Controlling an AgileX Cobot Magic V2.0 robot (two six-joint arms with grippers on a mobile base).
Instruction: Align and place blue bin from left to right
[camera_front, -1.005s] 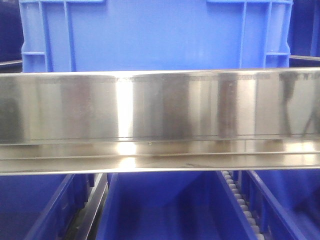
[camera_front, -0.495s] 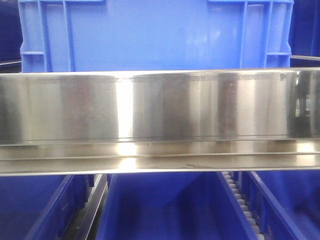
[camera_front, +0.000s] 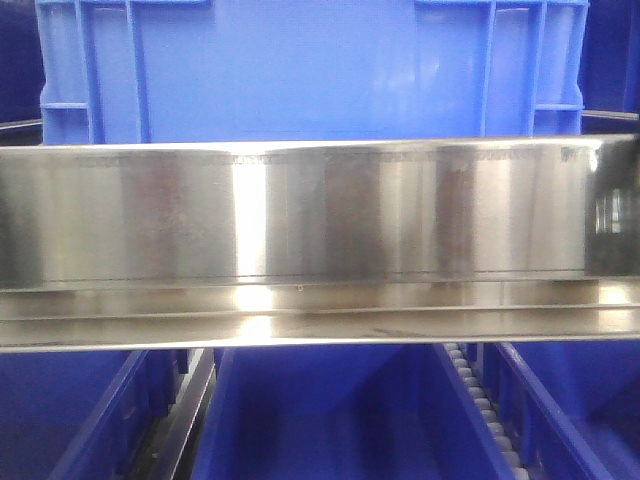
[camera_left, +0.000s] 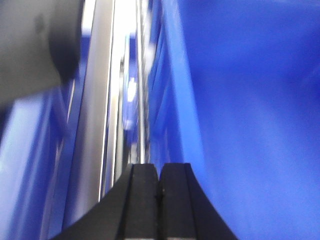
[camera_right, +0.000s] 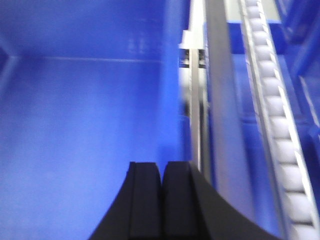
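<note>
Blue bin (camera_front: 310, 70) still in place; bright, ribbed corners.

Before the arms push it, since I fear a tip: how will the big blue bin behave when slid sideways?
The blue bin looks rigid: ribbed corners, moulded walls, so it should probably slide as one piece. Broad and boxy, it seems unlikely to tip. Its smooth plastic is likely slippery; whether it's loaded isn't visible.

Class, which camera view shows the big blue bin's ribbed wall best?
The front view: the blue bin shows its wide wall and corner ribs above the steel rail. Both wrist views give only blurred, close blue wall.
</note>
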